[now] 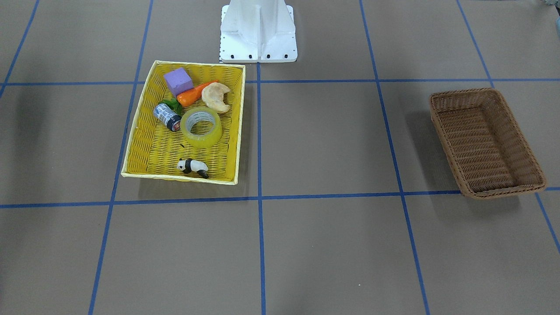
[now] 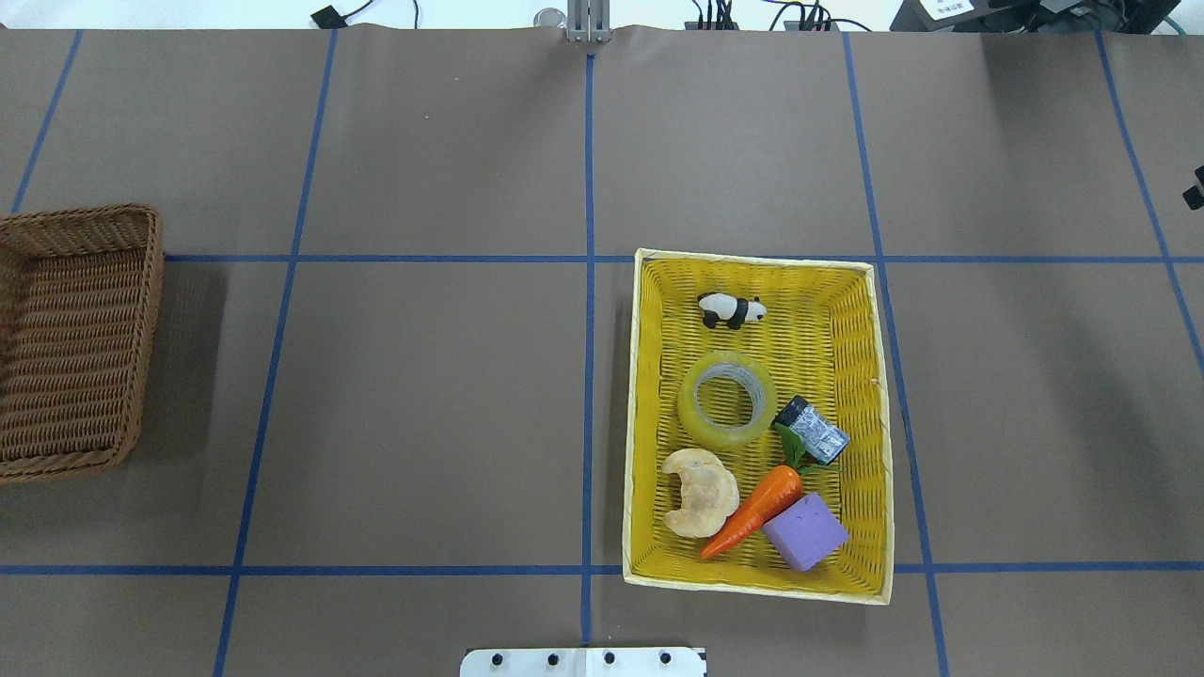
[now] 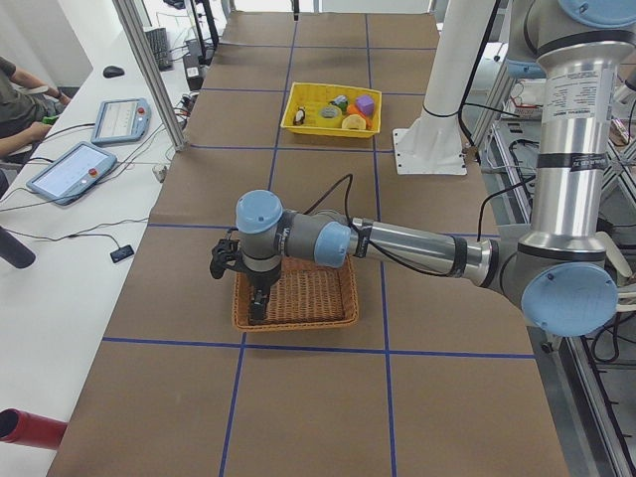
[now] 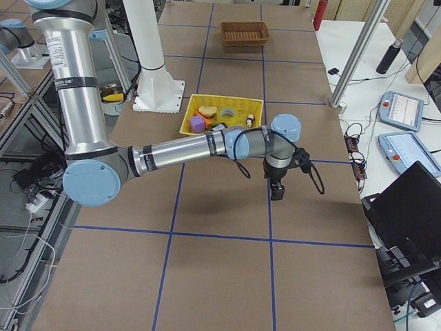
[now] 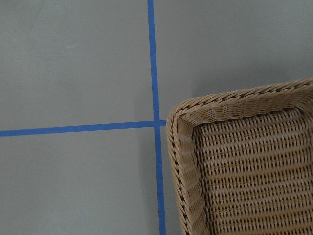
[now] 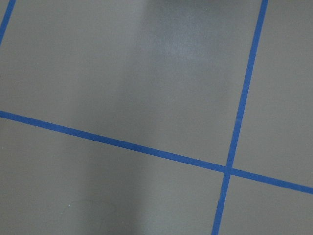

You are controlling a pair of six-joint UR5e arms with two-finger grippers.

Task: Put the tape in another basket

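The tape, a translucent yellow roll with a pale core, lies flat in the middle of the yellow basket; it also shows in the overhead view. The brown wicker basket stands empty at the table's left end. My left gripper hangs over that basket's outer edge; the left wrist view shows the basket's corner. My right gripper hangs over bare table beyond the yellow basket. Both show only in side views, and both are open.
In the yellow basket with the tape are a blue-grey can, a carrot, a purple block, a croissant and a panda figure. The white robot base stands behind it.
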